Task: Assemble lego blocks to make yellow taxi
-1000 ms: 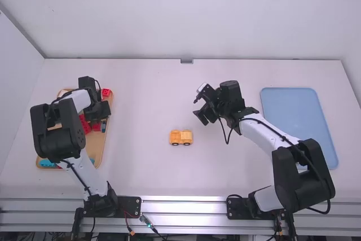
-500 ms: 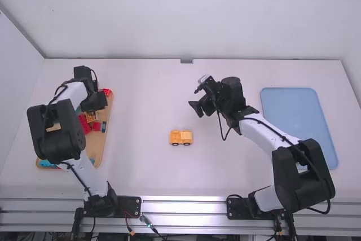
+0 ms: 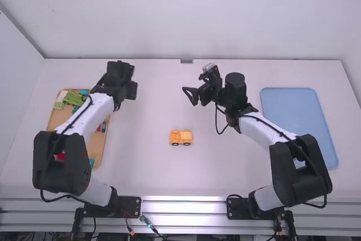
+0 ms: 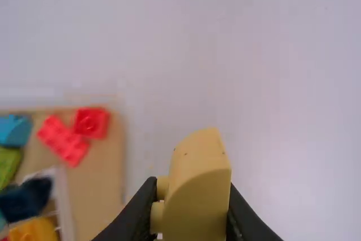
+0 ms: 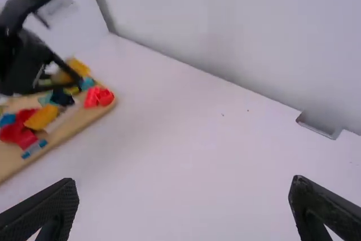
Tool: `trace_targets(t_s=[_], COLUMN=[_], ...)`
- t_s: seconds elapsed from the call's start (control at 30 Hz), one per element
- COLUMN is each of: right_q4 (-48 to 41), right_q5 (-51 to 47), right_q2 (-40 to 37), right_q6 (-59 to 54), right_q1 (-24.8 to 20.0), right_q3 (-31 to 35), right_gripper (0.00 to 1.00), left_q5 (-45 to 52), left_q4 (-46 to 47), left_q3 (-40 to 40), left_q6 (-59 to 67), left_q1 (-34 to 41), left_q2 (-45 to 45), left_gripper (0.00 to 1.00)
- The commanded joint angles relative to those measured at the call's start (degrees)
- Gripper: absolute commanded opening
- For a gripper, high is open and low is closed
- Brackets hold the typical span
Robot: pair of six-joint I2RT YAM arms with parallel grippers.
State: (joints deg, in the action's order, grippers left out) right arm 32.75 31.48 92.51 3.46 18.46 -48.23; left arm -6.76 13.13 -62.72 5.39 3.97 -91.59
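Above the white table [image 3: 146, 173], the left gripper [image 3: 131, 91] clamps a curved yellow plastic block [image 4: 198, 196], its lower end cut off. The right gripper [image 3: 195, 97] holds its fingers apart.

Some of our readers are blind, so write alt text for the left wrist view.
The left gripper holds a yellow block with a curved face over a white table. To one side, a tan tray holds a red block near its corner, among other colorful pieces.
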Motion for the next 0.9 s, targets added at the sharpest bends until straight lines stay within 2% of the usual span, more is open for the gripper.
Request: trace_targets(t_s=[0.0,0.17,0.27,0.43,0.57,0.67,0.87], right_q4=[2.1,7.4,9.9,10.5,13.7,15.6,17.8], right_q5=[4.8,16.9,20.6,20.8,19.5,19.6,19.6], right_q2=[4.2,9.6,11.9,14.0,15.6,15.9,15.9], right_q6=[8.1,12.0,14.5,14.9,18.7,19.3,21.3], right_q1=[-1.7,-5.5,-6.1,-4.7,-2.7,-1.1,0.5], right_q3=[-1.3,-1.3,-1.3,-1.3,-1.3,-1.2,-1.3], right_gripper=[0.97,0.95,0.94,0.88,0.87,0.87,0.86], left_q5=[3.8,9.6,13.7,16.7,16.8,16.9,16.9], left_q4=[-2.6,-12.4,-19.1,-28.9,-38.6,-42.7,-44.7], left_q3=[3.3,9.2,12.3,17.1,21.3,23.4,24.8], left_q6=[6.2,8.2,8.2,8.1,5.9,4.3,3.8], left_q1=[4.4,10.3,12.2,14.9,16.5,17.3,17.5], left_q2=[2.3,4.7,4.7,4.6,4.6,4.6,4.6], left_gripper=[0.02,0.02,0.02,0.02,0.02,0.02,0.02])
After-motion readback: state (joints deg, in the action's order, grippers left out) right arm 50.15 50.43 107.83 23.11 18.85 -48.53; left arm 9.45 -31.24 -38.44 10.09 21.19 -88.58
